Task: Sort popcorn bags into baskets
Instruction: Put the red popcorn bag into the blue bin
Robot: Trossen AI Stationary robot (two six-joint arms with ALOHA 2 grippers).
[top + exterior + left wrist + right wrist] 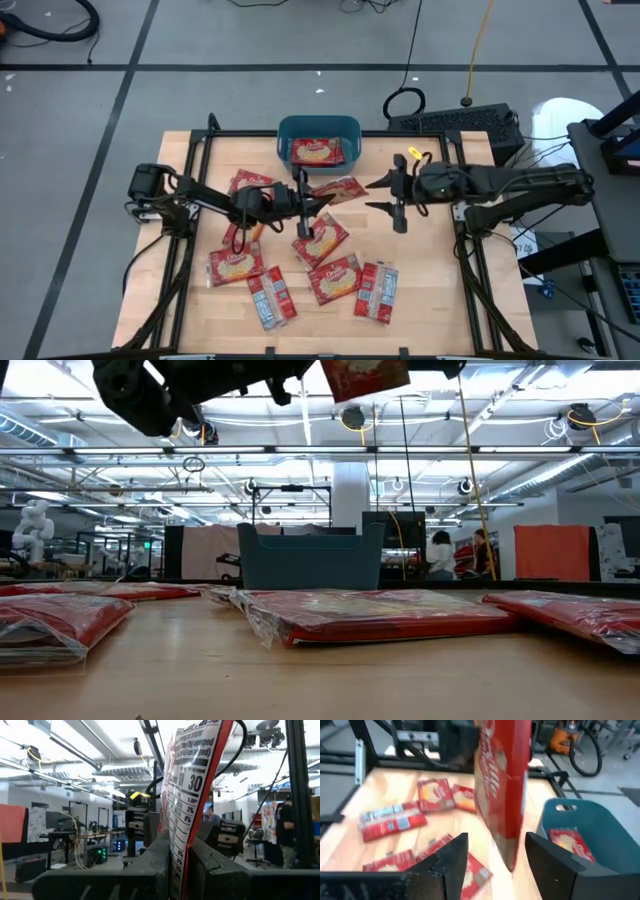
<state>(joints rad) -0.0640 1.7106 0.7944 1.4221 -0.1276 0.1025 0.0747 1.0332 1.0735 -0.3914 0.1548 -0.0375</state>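
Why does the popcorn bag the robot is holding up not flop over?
Probably because it is flat and fairly stiff: the held popcorn bag stands straight up from the left end effector. It looks light, pinched by one edge. Its shiny wrapper may be slippery.

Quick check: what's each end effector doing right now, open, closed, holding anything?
Left end effector: closed on a popcorn bag, lifted above the table.
Right end effector: open, fingers either side of that bag, not gripping.
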